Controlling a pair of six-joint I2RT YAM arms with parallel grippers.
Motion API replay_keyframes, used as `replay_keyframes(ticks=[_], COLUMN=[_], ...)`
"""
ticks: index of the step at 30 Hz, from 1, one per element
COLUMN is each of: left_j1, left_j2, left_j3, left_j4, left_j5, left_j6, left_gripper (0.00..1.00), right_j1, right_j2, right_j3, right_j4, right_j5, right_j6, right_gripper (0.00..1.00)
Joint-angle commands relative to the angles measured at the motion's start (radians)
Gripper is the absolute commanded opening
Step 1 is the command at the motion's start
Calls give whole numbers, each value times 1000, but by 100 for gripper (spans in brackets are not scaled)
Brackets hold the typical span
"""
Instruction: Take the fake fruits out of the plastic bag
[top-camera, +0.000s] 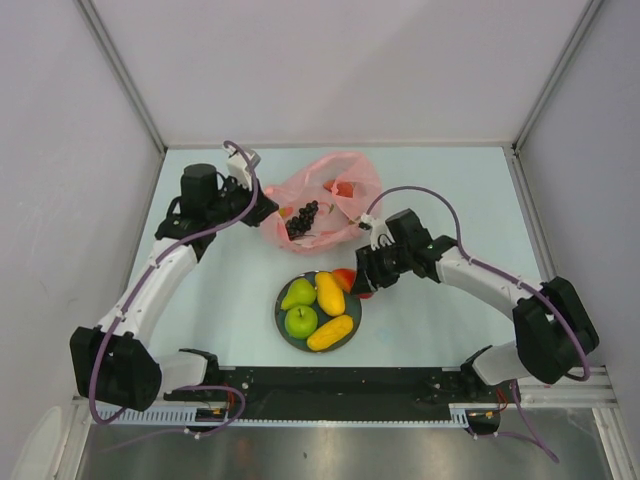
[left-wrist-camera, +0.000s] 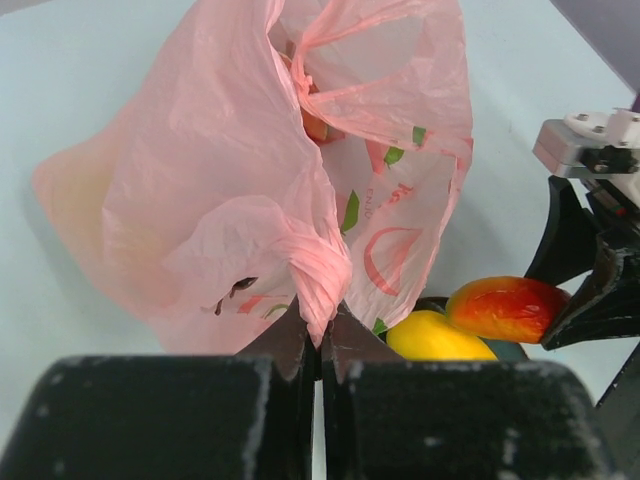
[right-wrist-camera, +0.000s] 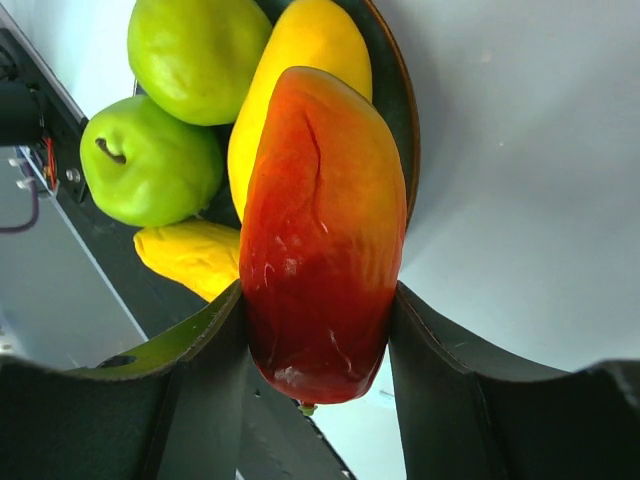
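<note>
It was a robotics lab cell: plain white panel walls on grey metal posts enclosed a pale blue tabletop with a black rail.

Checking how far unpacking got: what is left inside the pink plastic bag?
At the mouth of the plastic bag lie dark purple grapes, and a red piece shows inside it. Anything deeper is hidden by crumpled folds.

plain white walls are enclosing a pale blue-green table on three sides, grey metal rails are running up the corners, a black strip is lining the near edge, and soft light is falling evenly.
</note>
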Motion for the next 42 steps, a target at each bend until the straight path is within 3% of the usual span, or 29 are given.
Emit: replay_keyframes(ticks=[1, 5, 11, 19, 26, 32, 37, 42], left_j1=[-5, -5, -5, -5, -5, -7, -5, -7], left_j2=[-35, -37, -46, -62, -75, -72, -66, -71], left_j3=[-14, -26, -43, -72, -85, -85, -80, -82], left_j4=[3, 5, -9, 3, 2, 6, 11, 11], left_j5=[25, 25, 28, 37, 36, 36, 34, 31], left_j6=[2, 5, 19, 13, 16, 18, 19, 31], left_gripper=[0, 0, 0, 0, 0, 0, 0, 0], right_j1=[18, 52, 73, 66, 63, 50, 15, -43], right_j2=[45, 56, 79, 93, 85, 67, 44, 30], right_j3=[-8, -31, -65, -73, -71, -71, -65, 16], right_j4=[61, 88, 148, 160, 170, 176, 156, 50], right_j5=[23, 26, 14, 28, 3, -41, -48, -6], right_j6=[122, 170, 239, 251, 253, 239, 220, 81], right_gripper=[0, 0, 21, 36, 70, 87, 88, 91])
